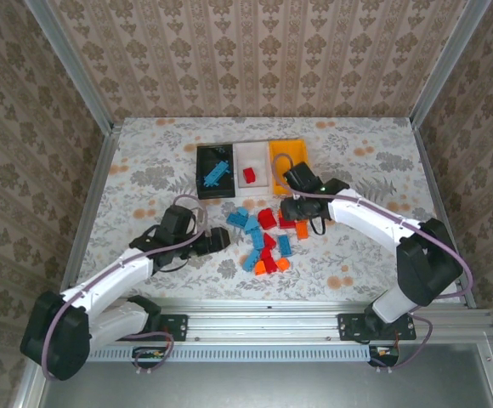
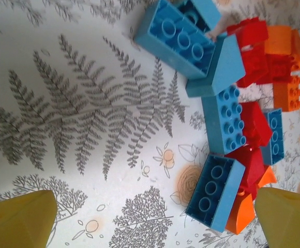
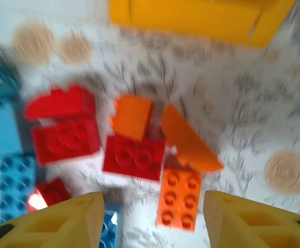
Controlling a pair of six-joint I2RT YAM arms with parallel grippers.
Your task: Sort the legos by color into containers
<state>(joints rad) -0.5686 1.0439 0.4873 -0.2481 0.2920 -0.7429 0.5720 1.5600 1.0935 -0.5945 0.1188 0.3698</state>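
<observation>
**Loose bricks on table; both grippers empty**

The table (image 1: pixel 144 161) carries the containers (image 1: pixel 251 157) in a row at its far side. The black bin (image 1: pixel 202 160) holds blue bricks (image 1: pixel 216 174), and the white bin (image 1: pixel 252 154) holds one red brick (image 1: pixel 250 176). The orange-yellow bin (image 1: pixel 291 150) is rightmost. My left gripper (image 1: pixel 221 240), spread wide, lies beside the loose legos (image 1: pixel 259 238). My right gripper (image 3: pixel 152 217), fingers parted and holding nothing, hangs over red and orange ones.

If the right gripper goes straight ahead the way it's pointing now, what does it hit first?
The right gripper would probably meet the orange studded brick seen between its open fingers, beside a red brick. The view is blurred, so depth is uncertain.
</observation>
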